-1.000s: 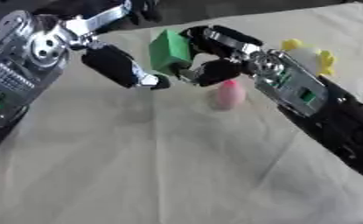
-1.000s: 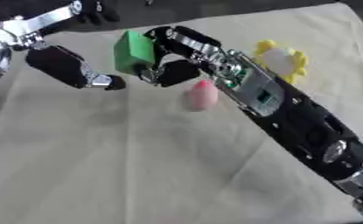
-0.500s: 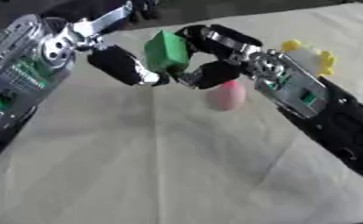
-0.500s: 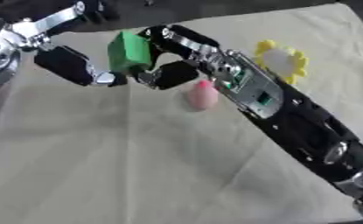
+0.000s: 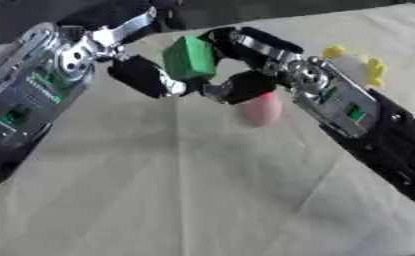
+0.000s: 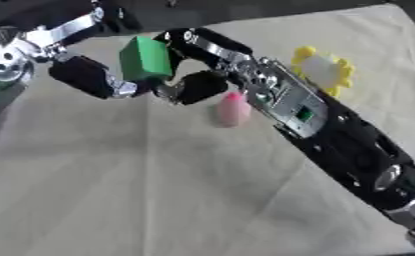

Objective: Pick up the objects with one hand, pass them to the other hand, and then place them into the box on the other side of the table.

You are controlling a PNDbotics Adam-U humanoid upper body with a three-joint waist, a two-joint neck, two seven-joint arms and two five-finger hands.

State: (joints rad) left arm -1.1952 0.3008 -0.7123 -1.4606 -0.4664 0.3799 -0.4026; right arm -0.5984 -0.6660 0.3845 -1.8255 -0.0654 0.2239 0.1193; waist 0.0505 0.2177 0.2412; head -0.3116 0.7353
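Right hand [image 5: 245, 75] is curled around the green block [image 5: 189, 58], fingers over the top and far side, thumb [image 5: 244, 89] tucked below, so the block is pinched and held up off the table. Left hand [image 5: 145, 77] sits just beside the block on its left, a finger [image 6: 86, 77] reaching under or against the block's lower left edge; looks like contact, but can't tell for sure. It is partly spread and has not closed round anything.

Block hangs over the far middle of the cream cloth [image 5: 184, 190], roughly upright with a slight tilt. It lies directly between the two hands, so the handover direction is right to left. The free face is the left one, facing the left hand.

Judgement: mid-handover, the left hand needs to wrap the block before the right lets go.

On the cloth below and just right of the hands lies a pink rounded object [image 6: 231, 110], untouched. Farther right, partly behind the right forearm, is a yellow and white flower-shaped thing [image 6: 320, 70]. No box is in view.
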